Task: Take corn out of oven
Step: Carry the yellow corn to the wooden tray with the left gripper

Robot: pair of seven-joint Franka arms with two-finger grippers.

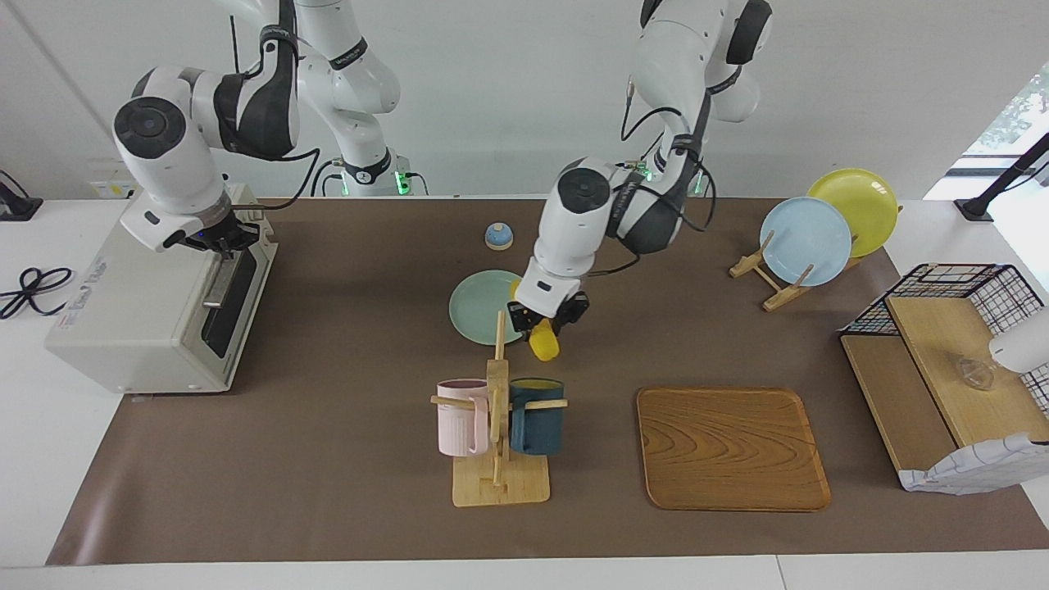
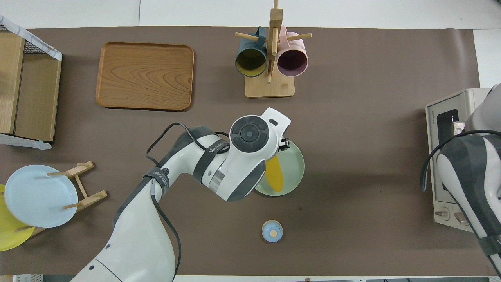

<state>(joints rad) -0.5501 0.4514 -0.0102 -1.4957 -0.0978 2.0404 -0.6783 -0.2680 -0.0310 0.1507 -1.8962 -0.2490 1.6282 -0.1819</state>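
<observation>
The yellow corn (image 1: 542, 340) hangs tilted in my left gripper (image 1: 547, 318), which is shut on its middle. It is raised a little over the edge of the pale green plate (image 1: 475, 307) that lies toward the left arm's end. From above, the corn (image 2: 275, 178) shows over the plate (image 2: 294, 166), partly hidden by the left hand. The off-white oven (image 1: 139, 311) stands at the right arm's end with its dark door closed. My right gripper (image 1: 220, 243) is shut at the door's top edge, just above the silver handle (image 1: 215, 285).
A wooden mug rack (image 1: 496, 426) with a pink and a blue mug stands farther from the robots than the plate. A wooden tray (image 1: 729, 447) lies beside it. A small blue bell (image 1: 498, 236), a plate stand (image 1: 807, 238) and a wire shelf (image 1: 942, 360) are also on the table.
</observation>
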